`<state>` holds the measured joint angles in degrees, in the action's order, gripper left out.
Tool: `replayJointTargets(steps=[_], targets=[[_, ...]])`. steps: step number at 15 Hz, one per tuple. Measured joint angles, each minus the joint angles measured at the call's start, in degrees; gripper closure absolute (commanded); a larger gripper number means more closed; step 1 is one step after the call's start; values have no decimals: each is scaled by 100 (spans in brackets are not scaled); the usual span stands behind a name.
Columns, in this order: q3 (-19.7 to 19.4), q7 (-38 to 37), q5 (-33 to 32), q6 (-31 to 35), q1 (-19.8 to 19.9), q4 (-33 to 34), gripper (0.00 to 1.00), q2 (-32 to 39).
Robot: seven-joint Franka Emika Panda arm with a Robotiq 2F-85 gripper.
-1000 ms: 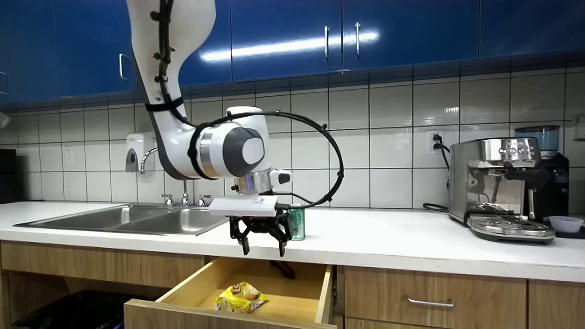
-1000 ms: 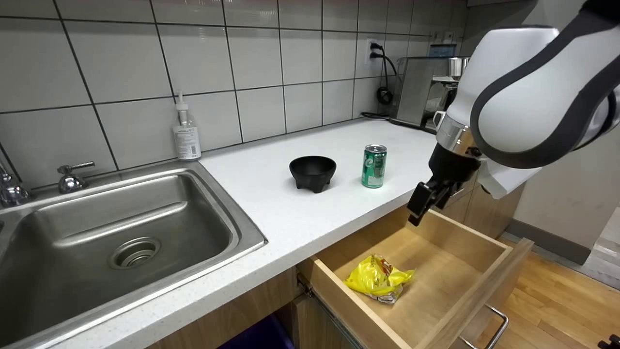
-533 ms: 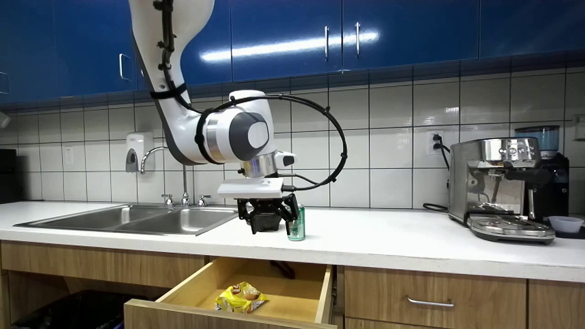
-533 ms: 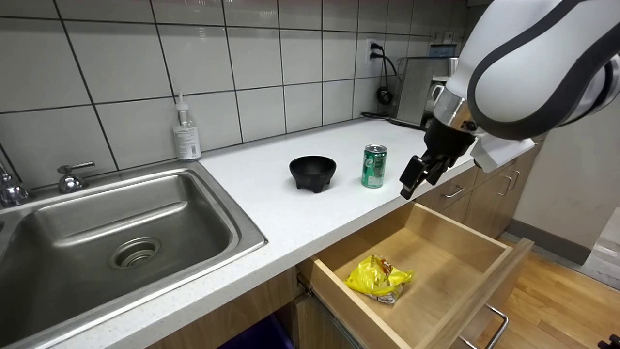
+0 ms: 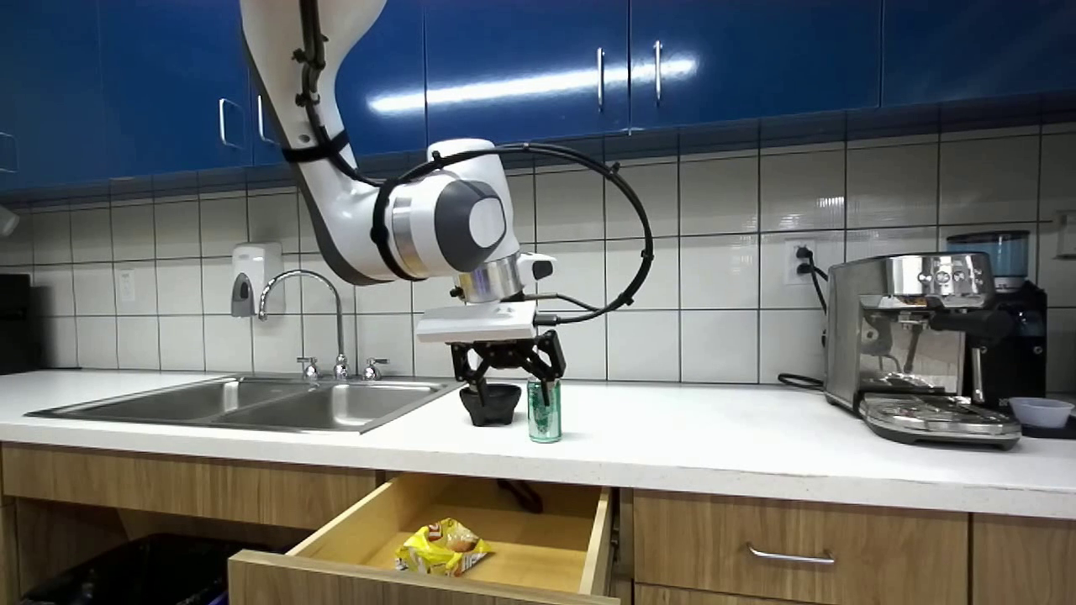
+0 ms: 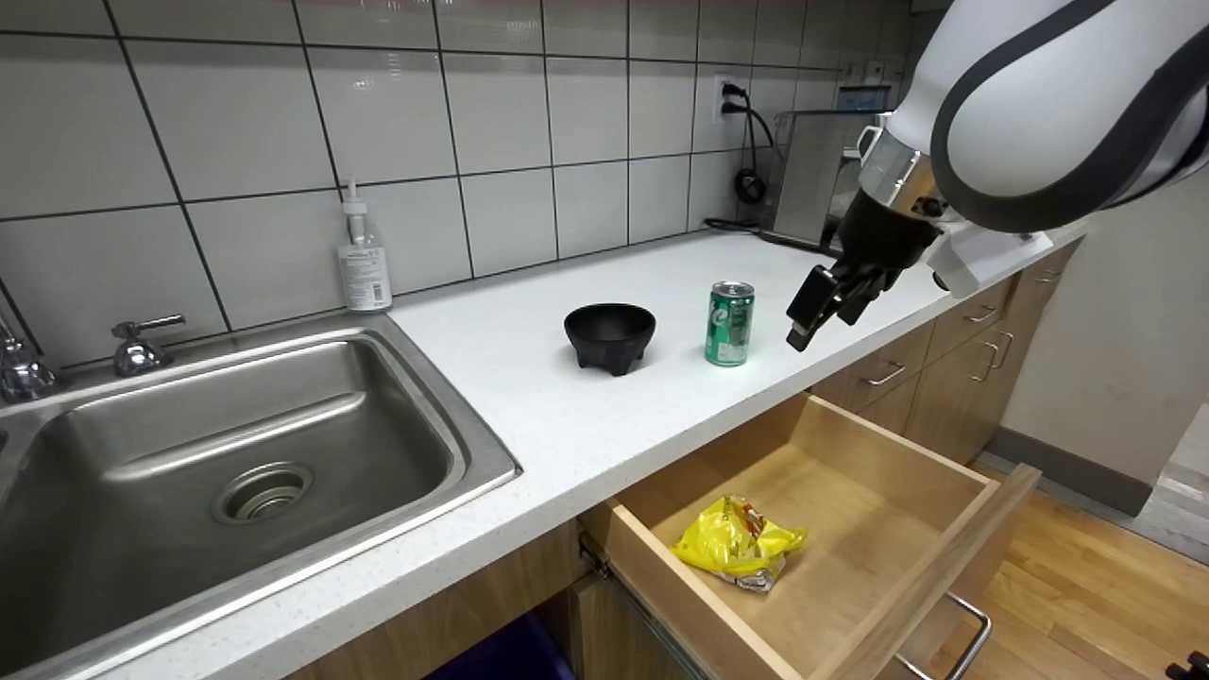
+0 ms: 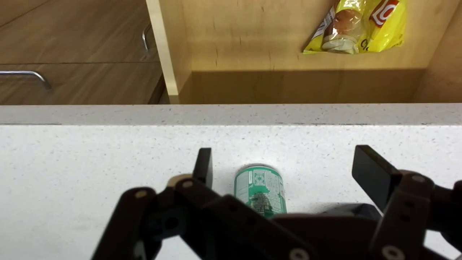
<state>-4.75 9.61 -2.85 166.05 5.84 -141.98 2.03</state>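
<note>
Two black hinged jaws: wide apart, hanging above the smooth white speckled tabletop [image 6: 510, 397], at the end of a white-and-grey jointed robot arm [image 5: 458, 227].
Green metal drink can [image 6: 729, 326]: upright on the tabletop close to its near edge; the jaws are nearest to this, apart from it, and in the wrist view we see it through the gap between their tips, partly hidden.
Round black footed bowl [image 6: 610, 338]: just left of the can in both exterior views.
Pale wooden drawer [image 6: 888, 538]: pulled out below the tabletop's near edge.
Crumpled yellow plastic snack bag [image 6: 737, 543]: lying in the left part of the drawer, as both exterior views show us.
Stainless steel double sink [image 5: 185, 403]: set into the tabletop, left of the bowl.
Clear pump bottle with a white label [image 6: 365, 274]: by the sink's far right corner in an exterior view, in front of the white tiled wall [image 6: 510, 208].
Silver box-shaped espresso machine [image 5: 912, 336]: well to the right on the tabletop, with a black grinder [image 5: 1021, 336] just beside it.
Glossy blue cabinets [image 5: 530, 50]: above, along the wall.
</note>
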Motion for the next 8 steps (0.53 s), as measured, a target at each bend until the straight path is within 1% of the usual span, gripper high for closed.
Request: replayJointTargets(steps=[8], targets=[[-5, 0, 0, 11, -4, 9, 0, 50]])
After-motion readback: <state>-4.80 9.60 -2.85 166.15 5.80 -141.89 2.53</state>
